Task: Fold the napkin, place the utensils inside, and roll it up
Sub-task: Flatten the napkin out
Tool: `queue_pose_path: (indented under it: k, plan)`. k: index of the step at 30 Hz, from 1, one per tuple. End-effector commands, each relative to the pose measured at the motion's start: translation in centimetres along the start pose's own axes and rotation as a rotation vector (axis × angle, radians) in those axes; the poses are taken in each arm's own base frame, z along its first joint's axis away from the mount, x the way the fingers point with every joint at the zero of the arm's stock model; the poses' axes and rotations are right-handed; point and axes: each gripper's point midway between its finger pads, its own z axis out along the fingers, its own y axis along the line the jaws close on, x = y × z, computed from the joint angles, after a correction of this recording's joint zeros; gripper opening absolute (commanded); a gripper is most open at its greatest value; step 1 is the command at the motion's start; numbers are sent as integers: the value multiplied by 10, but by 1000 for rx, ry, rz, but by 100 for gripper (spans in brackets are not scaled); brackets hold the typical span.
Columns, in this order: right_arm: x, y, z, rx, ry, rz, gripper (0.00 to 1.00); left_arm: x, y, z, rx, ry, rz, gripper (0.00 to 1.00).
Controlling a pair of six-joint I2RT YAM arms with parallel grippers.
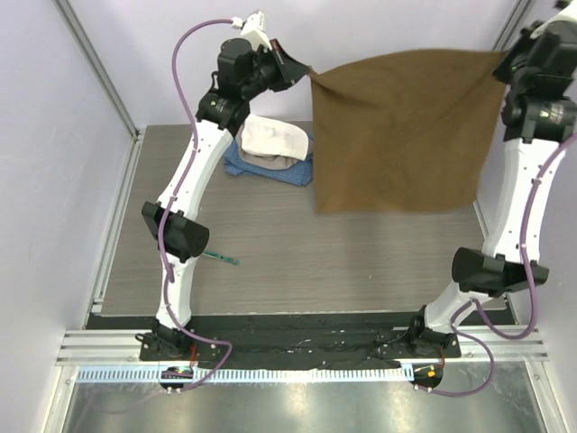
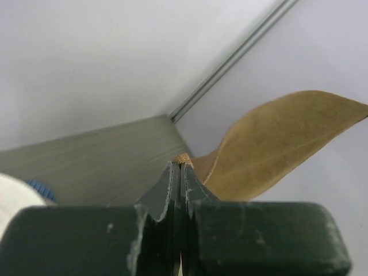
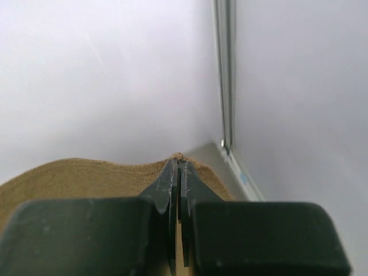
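Napkin point(image 1: 401, 131) hanging flat, top edge horizontal

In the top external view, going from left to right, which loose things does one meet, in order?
spoon → white cloth → napkin, held up in the air.

Both arms rear up from their bases at the near edge, elbows bent low and forearms climbing toward the far side. The left pincer point(image 1: 306, 70) is held high and points right, its jaws pressed together on one top corner of the napkin point(image 1: 397, 126). The right pincer point(image 1: 503, 56), equally high, points left and is clamped on the opposite top corner. Each wrist view shows only a sliver between the fingertips point(image 2: 174, 172).
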Motion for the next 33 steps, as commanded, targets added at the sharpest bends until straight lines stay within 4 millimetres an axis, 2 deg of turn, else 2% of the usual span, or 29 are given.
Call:
queue_pose_path:
  k: [1,4,5,6,7,8,9,10,11,12,13,14,15,16,17,18,19,20,21,22,23,24,25,26,28,29,30,31,33]
  plan:
    - [-76,-4,-71,-10,-202,-8,1,-93,-81,-45,245,-276,63,0]
    - [-64,-16,-96,31,-187,-10,1,-89,-88,-53,277,-263,95,0]
    - [-54,-20,-99,46,-169,-9,1,-73,-82,-49,281,-214,95,0]
    - [-46,-24,-107,60,-159,-2,1,-72,-86,-56,292,-207,102,0]
    - [-16,-32,-115,82,-107,2,1,-64,-83,-58,293,-185,103,0]
    - [-1,-39,-123,108,-91,24,1,-31,-62,-49,269,-102,96,0]
    - [16,-43,-127,119,-64,33,1,-16,-53,-49,253,-68,94,0]
    - [54,-51,-138,134,-9,41,1,-10,-55,-61,250,-55,109,0]
    - [73,-52,-142,132,21,65,1,37,-17,-57,178,44,89,0]
    - [121,-59,-139,150,119,63,1,54,-1,-62,123,66,85,0]
    - [138,-62,-147,157,145,72,1,92,26,-75,58,131,63,0]
    - [149,-63,-160,148,149,84,1,107,38,-83,24,146,65,0]
    - [184,-66,-162,153,215,89,1,121,54,-91,-32,154,53,0]
    - [199,-66,-166,146,245,97,1,153,73,-106,-80,208,27,0]
    - [208,-65,-173,133,262,110,1,169,81,-113,-103,237,6,0]
    - [234,-58,-175,93,328,134,1,182,88,-120,-122,260,-20,0]
    - [245,-53,-178,69,364,152,10,212,101,-134,-160,324,-58,4]
    - [255,-48,-180,42,395,169,22,222,103,-142,-172,346,-76,14]
    - [264,-33,-184,-38,442,196,45,231,103,-150,-181,366,-101,41]
    - [274,-29,-186,-54,473,219,54,253,110,-164,-202,409,-118,54]
    - [277,-25,-188,-76,489,231,59,248,100,-174,-193,395,-112,62]
    - [278,-23,-189,-87,496,239,62,250,100,-182,-211,397,-110,76]
    - [275,-19,-189,-105,493,244,65,250,101,-190,-235,400,-103,82]
    - [273,-18,-190,-110,488,245,65,251,102,-203,-268,425,-95,85]
    - [260,-13,-190,-143,464,240,65,225,90,-220,-282,402,-18,89]
    - [256,-10,-191,-156,456,237,65,215,92,-227,-327,387,11,91]
    - [250,-7,-189,-172,440,239,65,215,92,-246,-368,425,24,94]
    - [249,-4,-188,-186,443,242,65,197,82,-250,-368,403,52,96]
    - [247,1,-182,-202,440,271,65,188,77,-267,-386,435,102,100]
